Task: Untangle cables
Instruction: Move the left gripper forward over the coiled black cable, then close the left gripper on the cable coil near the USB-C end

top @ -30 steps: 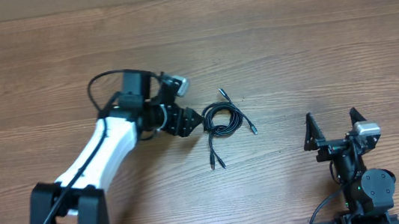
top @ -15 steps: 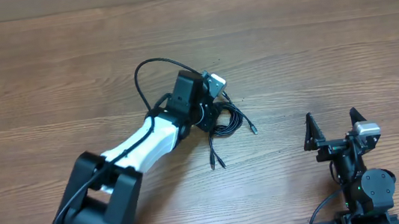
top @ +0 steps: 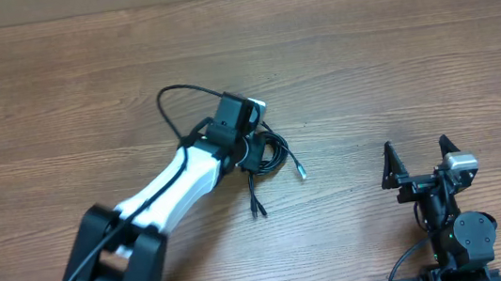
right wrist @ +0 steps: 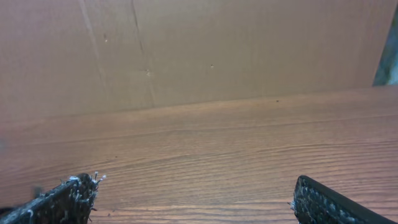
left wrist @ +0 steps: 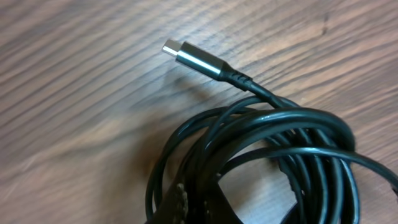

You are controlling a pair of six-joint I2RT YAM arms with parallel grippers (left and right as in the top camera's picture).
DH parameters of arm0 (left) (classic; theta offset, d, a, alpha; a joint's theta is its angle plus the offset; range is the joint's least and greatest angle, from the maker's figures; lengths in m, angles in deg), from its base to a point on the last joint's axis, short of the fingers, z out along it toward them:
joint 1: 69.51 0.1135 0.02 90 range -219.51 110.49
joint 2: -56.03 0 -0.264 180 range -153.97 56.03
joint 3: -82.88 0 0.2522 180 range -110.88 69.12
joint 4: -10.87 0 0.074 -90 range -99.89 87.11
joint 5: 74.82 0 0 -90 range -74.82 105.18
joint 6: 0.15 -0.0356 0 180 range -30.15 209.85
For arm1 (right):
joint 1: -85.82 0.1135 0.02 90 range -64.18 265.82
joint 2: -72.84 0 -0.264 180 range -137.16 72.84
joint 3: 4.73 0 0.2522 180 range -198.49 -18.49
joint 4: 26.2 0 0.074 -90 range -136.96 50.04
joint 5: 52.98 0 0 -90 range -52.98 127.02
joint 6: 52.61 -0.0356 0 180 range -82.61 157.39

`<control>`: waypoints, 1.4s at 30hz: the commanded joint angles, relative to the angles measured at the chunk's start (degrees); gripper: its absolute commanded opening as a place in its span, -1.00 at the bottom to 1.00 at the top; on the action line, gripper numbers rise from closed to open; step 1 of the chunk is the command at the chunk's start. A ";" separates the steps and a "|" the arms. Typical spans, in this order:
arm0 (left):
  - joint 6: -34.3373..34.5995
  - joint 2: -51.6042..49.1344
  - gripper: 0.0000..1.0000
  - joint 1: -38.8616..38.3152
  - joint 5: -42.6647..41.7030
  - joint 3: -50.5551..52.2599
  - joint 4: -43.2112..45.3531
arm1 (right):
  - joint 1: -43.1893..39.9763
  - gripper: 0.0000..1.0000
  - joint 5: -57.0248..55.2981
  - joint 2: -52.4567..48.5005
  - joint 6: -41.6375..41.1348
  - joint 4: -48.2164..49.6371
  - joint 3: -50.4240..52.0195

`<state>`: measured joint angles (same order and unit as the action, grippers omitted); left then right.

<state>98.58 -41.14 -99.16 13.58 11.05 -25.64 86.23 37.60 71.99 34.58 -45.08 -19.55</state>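
The cables (top: 271,149) lie as one tangled black coil mid-table, with a plug end (top: 303,172) trailing right and two ends (top: 256,208) pointing toward the front. My left gripper (top: 254,153) sits on the coil's left side, shut on several of its strands. In the left wrist view the coil (left wrist: 273,155) fills the lower right, a silver-tipped plug (left wrist: 189,57) sticks out up-left, and my left gripper (left wrist: 199,213) pinches strands at the bottom edge. My right gripper (top: 419,165) stands open near the front right, its fingertips (right wrist: 73,193) wide apart over bare wood.
The white left arm (top: 171,192) reaches diagonally from the front left, its own thick black wire (top: 175,102) arching above the wrist. A brown cardboard wall (right wrist: 199,50) stands behind the table's far edge.
My left gripper reached the coil and shut on its strands. The coil and its loose ends have since shifted a little to the left. The right arm has not moved.
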 commanded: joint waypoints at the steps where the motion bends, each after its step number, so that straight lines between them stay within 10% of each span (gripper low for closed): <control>1: 20.68 7.43 -0.91 0.15 3.76 -2.34 -4.55 | -0.20 1.00 -0.72 0.68 -0.20 0.28 0.61; 3: 30.58 8.96 -0.80 0.13 2.47 -2.32 -7.72 | -0.20 1.00 -0.72 0.68 -0.20 0.31 0.61; 7: 37.07 8.94 0.58 0.00 -2.51 -2.32 -9.05 | -0.20 1.00 -0.72 0.68 -0.20 0.28 0.61; 10: 33.86 8.41 1.00 0.00 -2.05 -2.32 -10.05 | -0.20 1.00 -0.72 0.68 -0.20 0.31 0.61; 19: 13.49 8.28 0.61 0.04 1.20 -2.08 -11.15 | -0.20 1.00 -0.72 0.68 -0.20 0.28 0.61; 42: 17.20 -4.48 0.02 0.00 -4.17 -1.99 -12.96 | -0.20 1.00 -0.72 0.68 -0.20 0.28 0.61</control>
<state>115.37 -44.51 -99.12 11.35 9.61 -38.86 86.23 37.60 71.99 34.58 -45.08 -19.55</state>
